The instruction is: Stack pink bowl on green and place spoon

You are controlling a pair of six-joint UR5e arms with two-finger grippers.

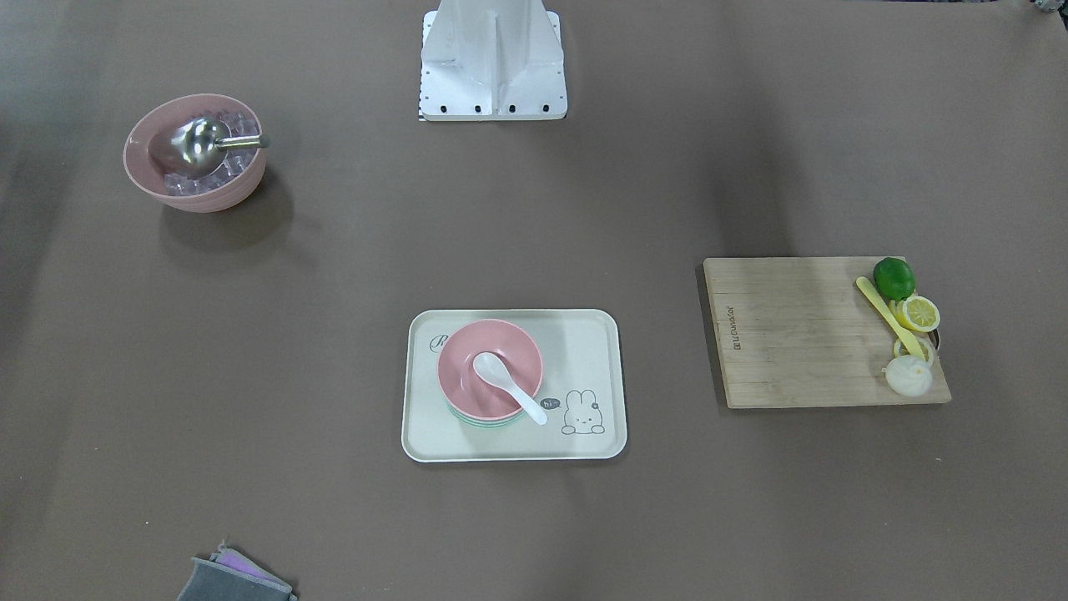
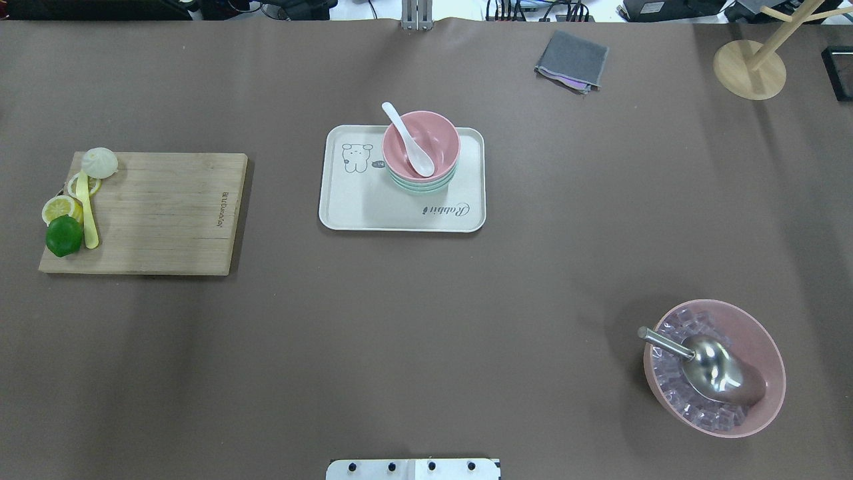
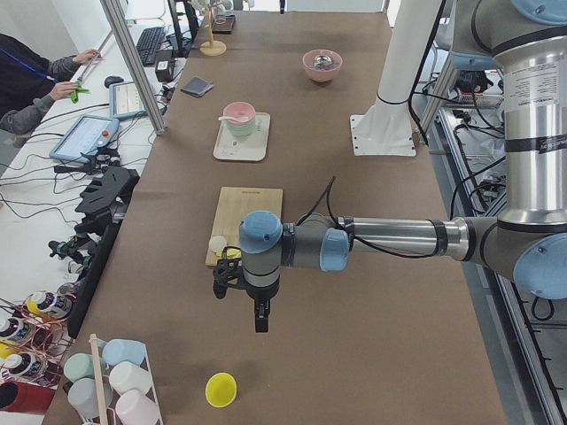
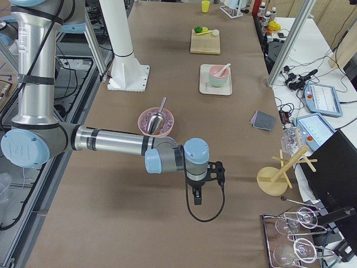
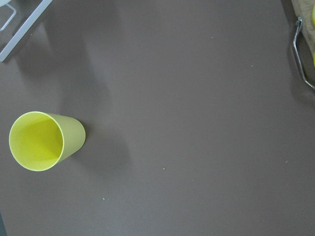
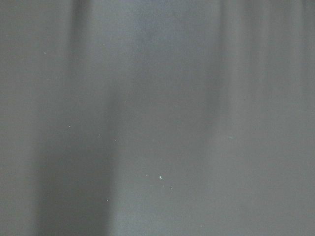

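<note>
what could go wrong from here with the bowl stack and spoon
1. The white spoon has its handle hanging over the rim of the pink bowl; a nudge may tip it out.
2. The stack on the green bowl sits toward one corner of the tray, so lifting the tray could make it slide.

Silver arm tubes, light-blue joint caps, white screw-dotted pedestal.

Seen from overhead, a wooden cutting board at 9 o'clock on the surface carries a lime, a lemon slice and a white onion. At 4 o'clock an ice-filled bowl holds a metal scoop. A grey cloth lies at 1 o'clock.
</note>
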